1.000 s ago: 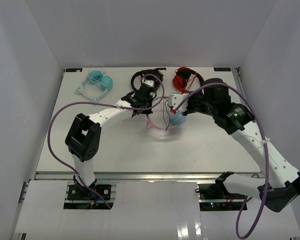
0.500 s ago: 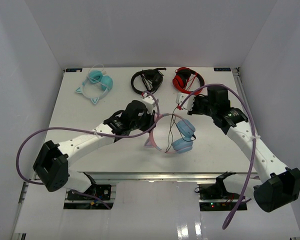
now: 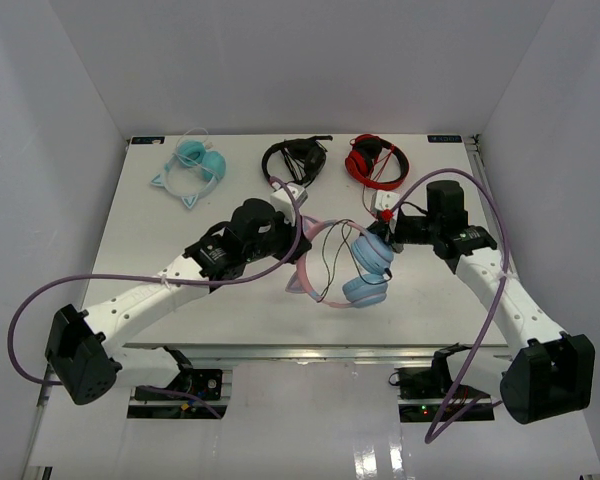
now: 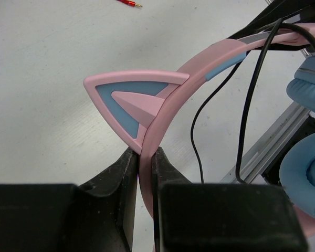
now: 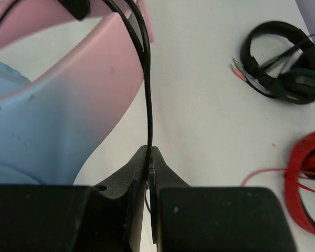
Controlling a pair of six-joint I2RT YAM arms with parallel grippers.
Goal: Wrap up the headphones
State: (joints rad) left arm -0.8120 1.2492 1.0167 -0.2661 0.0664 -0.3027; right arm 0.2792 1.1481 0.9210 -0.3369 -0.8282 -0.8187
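Note:
The headphones (image 3: 365, 270) have light blue ear cups and a pink cat-ear headband (image 4: 189, 84). They are held above the table's middle. My left gripper (image 3: 298, 238) is shut on the pink headband just below one cat ear (image 4: 131, 102). My right gripper (image 3: 388, 240) is shut on the thin black cable (image 5: 147, 105), which runs up along the headband (image 5: 89, 73). The cable also hangs in loops between headband and cups in the top view (image 3: 330, 262) and in the left wrist view (image 4: 247, 121).
All-turquoise cat-ear headphones (image 3: 192, 165) lie at the back left. Black headphones (image 3: 294, 159) and red headphones (image 3: 375, 160) lie at the back middle; both also show in the right wrist view, the black ones (image 5: 289, 63) and the red ones (image 5: 304, 184). The table's front rail (image 3: 300, 350) is near.
Both arms have brought the headphones nearer and slightly right. The left arm has risen, and the right gripper has dropped down beside the ear cups.

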